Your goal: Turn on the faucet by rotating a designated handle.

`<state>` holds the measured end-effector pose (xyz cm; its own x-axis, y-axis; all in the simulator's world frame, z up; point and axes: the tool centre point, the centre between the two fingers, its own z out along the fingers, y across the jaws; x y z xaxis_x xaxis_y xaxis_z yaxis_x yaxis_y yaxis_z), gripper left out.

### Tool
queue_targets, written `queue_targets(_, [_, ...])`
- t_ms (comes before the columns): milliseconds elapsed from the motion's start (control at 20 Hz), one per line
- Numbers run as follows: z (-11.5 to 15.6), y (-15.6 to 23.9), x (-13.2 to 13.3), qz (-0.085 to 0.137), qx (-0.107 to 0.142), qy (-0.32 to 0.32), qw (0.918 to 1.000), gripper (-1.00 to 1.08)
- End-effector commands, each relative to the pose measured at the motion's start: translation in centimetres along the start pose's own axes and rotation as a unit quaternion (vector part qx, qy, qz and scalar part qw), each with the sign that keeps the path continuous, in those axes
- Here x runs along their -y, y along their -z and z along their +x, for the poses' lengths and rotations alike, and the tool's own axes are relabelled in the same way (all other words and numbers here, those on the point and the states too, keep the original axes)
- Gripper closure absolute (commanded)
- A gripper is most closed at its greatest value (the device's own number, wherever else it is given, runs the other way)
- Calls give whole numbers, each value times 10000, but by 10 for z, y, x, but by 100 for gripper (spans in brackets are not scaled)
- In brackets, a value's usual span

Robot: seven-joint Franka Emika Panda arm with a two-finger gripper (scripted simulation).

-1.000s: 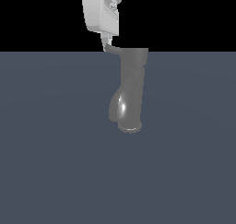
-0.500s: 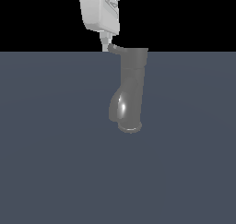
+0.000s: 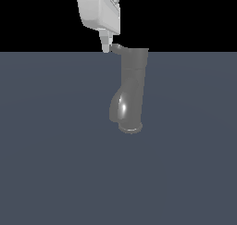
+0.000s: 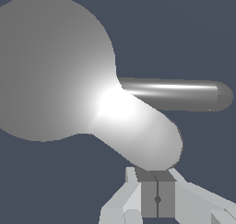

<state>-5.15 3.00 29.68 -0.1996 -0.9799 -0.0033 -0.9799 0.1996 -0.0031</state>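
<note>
The dark grey glossy metal faucet [image 3: 133, 87] stands upright well inside the flat slate-grey worktop [image 3: 55, 173], far from any of its visible edges, its bulging spout [image 3: 123, 109] ending in a rounded tip. From the cylindrical cap, the thin, short, slightly upcurved grey lever handle [image 3: 118, 48] sticks out sideways towards the exterior view's left. The white Panda gripper [image 3: 107, 46] hangs from above with its fingertips right at the lever's free end, touching it or just beside it; the exterior view cannot settle which.

In the wrist view the two finger pads [image 4: 157, 194] sit pressed together with only a seam between them, so the gripper is closed with nothing held. The handle [image 4: 173, 94] shows there as a wide, stubby bar running from the broad round cap [image 4: 50, 66] to the fingertips.

The coming move appears to turn on this: the lever's long axis is roughly level and the closed fingers stand at its tip, so a sideways push around the faucet's upright axis should swing it. Open worktop surrounds the faucet, leaving free room for the sweep; the spout below is the only nearby obstruction.
</note>
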Motion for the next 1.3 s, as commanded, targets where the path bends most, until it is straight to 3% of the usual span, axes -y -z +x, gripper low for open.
queue_targets(0, [12,0,-4,-13,-15,-89,10000,108])
queue_targets(50, [0,0,-2,-4,-2,4,10000,108])
queue_targets(850, [78,1,-25,-15,-16,-86,10000,108])
queue_targets(900, [78,1,-25,-15,-16,-86,10000,108])
queue_targets(950, [47,0,-26,-11,-10,172,9999,108])
queue_targets(1250, [85,0,-10,-13,-14,59,10000,108])
